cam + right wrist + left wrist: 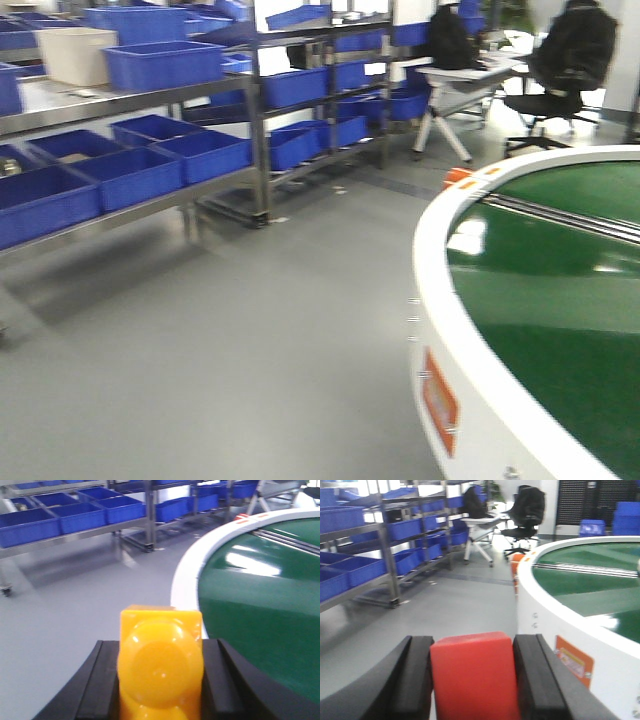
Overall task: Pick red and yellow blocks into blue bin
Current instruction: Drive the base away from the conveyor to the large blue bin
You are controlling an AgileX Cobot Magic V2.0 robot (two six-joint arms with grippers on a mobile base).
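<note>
The left wrist view shows my left gripper (472, 641) shut on the red block (472, 680), a plain cube clamped between the two black fingers (415, 675). It hangs over grey floor beside the round table. In the right wrist view my right gripper (161, 645) is shut on the yellow block (161, 667). Its round stud faces the camera, and it sits near the table's white rim. The blue bin is out of view. Neither gripper appears in the front view.
A round table with a green top and white rim (450, 330) fills the right side. Metal shelves (260, 150) holding several blue crates (150, 170) and a beige tub (75, 55) line the left. A desk and black chair (565, 60) stand at the back.
</note>
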